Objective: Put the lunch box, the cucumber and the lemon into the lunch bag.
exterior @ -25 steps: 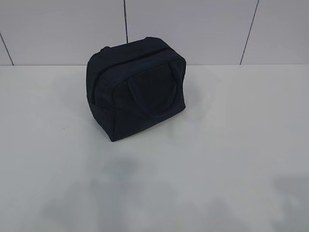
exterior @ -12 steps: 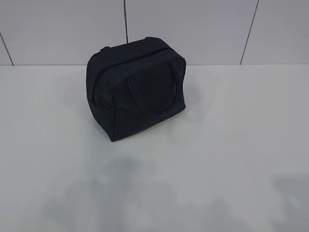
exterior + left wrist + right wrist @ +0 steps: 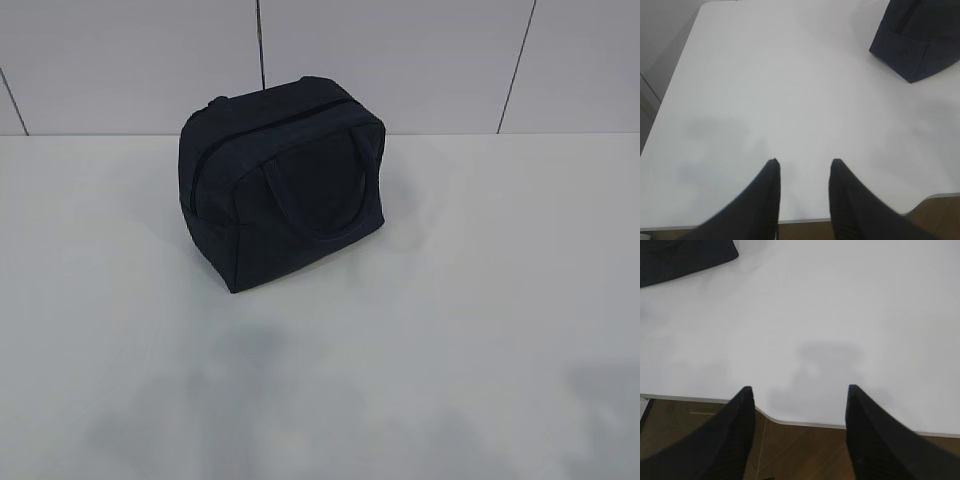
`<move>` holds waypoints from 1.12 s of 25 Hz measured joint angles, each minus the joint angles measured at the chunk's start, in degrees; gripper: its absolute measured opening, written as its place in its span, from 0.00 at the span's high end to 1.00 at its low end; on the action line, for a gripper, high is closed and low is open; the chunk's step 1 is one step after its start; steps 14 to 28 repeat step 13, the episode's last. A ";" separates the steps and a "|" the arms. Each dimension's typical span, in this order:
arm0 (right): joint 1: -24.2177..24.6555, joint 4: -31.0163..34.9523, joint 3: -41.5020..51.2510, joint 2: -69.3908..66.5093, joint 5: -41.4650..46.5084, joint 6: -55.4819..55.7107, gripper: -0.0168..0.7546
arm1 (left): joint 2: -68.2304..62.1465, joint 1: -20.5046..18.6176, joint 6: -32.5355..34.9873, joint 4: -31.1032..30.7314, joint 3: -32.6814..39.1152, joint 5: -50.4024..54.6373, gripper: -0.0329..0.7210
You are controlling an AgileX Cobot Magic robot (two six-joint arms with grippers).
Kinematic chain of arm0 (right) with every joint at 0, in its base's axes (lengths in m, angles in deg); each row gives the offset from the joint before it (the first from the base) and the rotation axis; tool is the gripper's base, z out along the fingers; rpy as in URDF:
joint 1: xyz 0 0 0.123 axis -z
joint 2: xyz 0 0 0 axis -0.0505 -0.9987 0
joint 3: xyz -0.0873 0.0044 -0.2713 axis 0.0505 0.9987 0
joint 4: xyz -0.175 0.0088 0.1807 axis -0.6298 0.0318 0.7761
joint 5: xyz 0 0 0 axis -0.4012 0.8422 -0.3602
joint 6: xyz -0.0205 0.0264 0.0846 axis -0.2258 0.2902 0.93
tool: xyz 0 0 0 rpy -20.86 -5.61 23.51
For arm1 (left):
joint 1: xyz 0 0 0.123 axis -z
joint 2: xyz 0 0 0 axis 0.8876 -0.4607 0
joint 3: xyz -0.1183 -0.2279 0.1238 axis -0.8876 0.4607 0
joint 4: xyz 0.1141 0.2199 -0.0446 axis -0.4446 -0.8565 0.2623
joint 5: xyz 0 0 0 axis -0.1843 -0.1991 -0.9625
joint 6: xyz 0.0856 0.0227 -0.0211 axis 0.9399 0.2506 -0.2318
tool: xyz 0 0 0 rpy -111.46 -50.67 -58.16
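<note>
The dark navy lunch bag (image 3: pixel 282 180) stands on the white table, left of centre toward the back, zipped shut with a loop handle lying against its front. A corner of it shows at the top right of the left wrist view (image 3: pixel 917 40) and at the top left of the right wrist view (image 3: pixel 682 257). My left gripper (image 3: pixel 804 162) is open and empty above the table's near edge. My right gripper (image 3: pixel 800 388) is open and empty, also at the near edge. The lunch box, the cucumber and the lemon are out of view. Neither gripper shows in the exterior view.
The white table (image 3: pixel 450 300) reaches back to a tiled wall (image 3: pixel 400 60). Its front edge with a curved cutout shows in the right wrist view (image 3: pixel 790 422), with brown floor below. The table's left edge shows in the left wrist view (image 3: pixel 680 65).
</note>
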 joint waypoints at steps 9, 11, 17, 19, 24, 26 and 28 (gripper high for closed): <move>0.00 0.00 0.00 0.00 0.00 0.00 0.42 | 0.00 0.00 0.00 0.00 0.00 0.00 0.64; 0.00 0.00 0.00 0.00 0.00 0.00 0.42 | 0.00 0.00 0.00 0.00 0.00 0.00 0.64; 0.00 0.00 0.00 0.00 0.00 0.00 0.42 | 0.00 0.00 0.00 0.00 0.00 0.00 0.64; 0.00 0.00 0.00 0.00 0.00 0.00 0.42 | 0.00 0.00 0.00 0.00 0.00 0.00 0.64; 0.00 0.00 0.00 0.00 0.00 0.00 0.42 | 0.00 0.00 0.00 0.00 0.00 0.00 0.64; 0.00 0.00 0.00 0.00 0.00 0.00 0.42 | 0.00 0.00 0.00 0.00 0.00 0.00 0.64; 0.00 0.00 0.00 0.00 0.00 0.00 0.42 | 0.00 0.00 0.00 0.00 0.00 0.00 0.64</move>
